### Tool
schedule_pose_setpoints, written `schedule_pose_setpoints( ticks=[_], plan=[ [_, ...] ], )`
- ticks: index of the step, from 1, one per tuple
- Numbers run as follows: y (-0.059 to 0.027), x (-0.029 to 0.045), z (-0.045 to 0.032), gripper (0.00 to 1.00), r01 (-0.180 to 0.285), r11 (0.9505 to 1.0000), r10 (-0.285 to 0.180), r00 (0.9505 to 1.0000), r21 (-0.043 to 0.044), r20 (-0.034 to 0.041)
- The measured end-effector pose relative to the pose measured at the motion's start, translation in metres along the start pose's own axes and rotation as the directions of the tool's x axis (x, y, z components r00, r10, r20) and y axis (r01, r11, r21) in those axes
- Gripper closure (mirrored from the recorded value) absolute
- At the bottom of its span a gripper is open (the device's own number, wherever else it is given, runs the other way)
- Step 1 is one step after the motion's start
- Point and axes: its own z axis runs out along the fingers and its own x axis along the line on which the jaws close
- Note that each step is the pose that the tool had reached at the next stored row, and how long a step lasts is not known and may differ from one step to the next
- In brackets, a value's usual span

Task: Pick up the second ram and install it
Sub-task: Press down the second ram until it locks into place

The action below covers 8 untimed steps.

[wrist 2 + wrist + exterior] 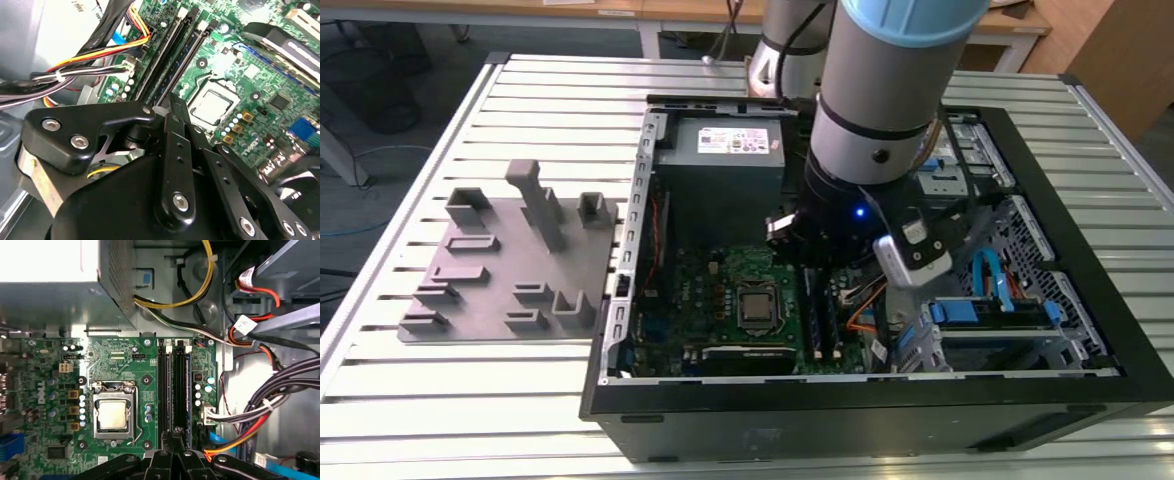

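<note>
The gripper (172,447) hovers over the motherboard (125,360), fingers pinched nearly together and seemingly holding nothing, directly above the second ram (178,390), which lies lengthwise in its slot beside the processor socket (112,415).

Cable bundle (260,410) beside memory slots (174,390)

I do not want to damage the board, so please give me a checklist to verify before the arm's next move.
1. Gripper above the memory slots: ok.
2. Second ram fully seated in its slot: cannot tell.
3. Cables lying beside the slots, not across them: ok.
4. Processor in its socket: ok.
5. Slot latches closed: cannot tell.
</note>
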Motion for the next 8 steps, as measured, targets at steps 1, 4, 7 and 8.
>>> schedule_pose_setpoints(
  ticks=[1,4,7,8],
  plan=[
    [0.0000,0.0000,-0.0009,0.89,0.000,1.0000,0.000,1.0000,0.0001,0.0000],
    [0.0000,0.0000,-0.0009,0.89,0.000,1.0000,0.000,1.0000,-0.0004,0.0001],
    [0.0000,0.0000,-0.0010,0.89,0.000,1.0000,0.000,1.0000,-0.0002,0.0000],
    [0.0000,0.0000,-0.0011,0.89,0.000,1.0000,0.000,1.0000,-0.0001,0.0000]
  ],
)
